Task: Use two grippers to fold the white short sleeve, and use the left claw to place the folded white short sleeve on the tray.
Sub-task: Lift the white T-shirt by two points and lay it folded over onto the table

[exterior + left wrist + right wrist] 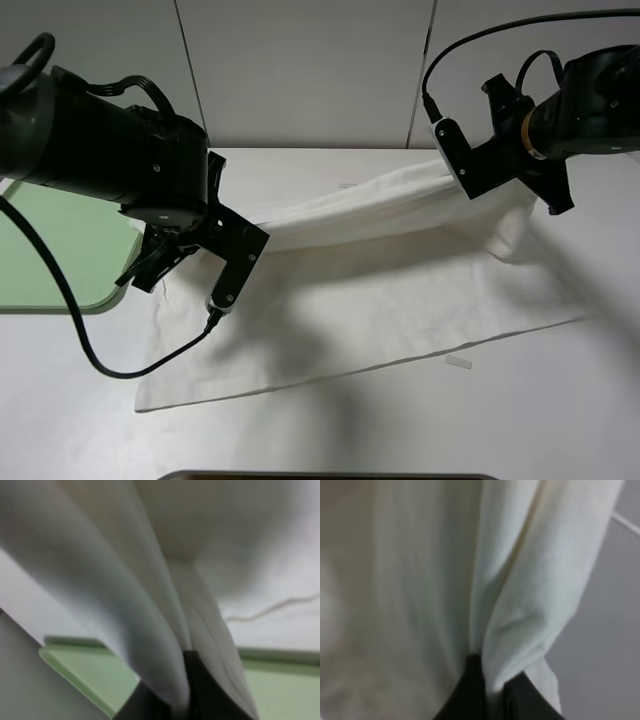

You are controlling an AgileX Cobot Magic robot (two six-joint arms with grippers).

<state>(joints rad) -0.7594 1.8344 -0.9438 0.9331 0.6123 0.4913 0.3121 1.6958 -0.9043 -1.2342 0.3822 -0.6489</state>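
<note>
Black left pincer (176, 692) and black right pincer (492, 686) each clamp the raised edge of the wrinkled white cotton T-shirt (380, 290) above the white surface (530, 410)

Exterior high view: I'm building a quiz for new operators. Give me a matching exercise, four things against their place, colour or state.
Things:
1. shirt
2. tray
3. left tool
4. tape strip

Descriptions:
A. pale green, at the far left
B. shut on the shirt's edge
C. white, one long edge lifted
D. small, lying flat beside the shirt's near hem

Pairs: 1-C, 2-A, 3-B, 4-D
</note>
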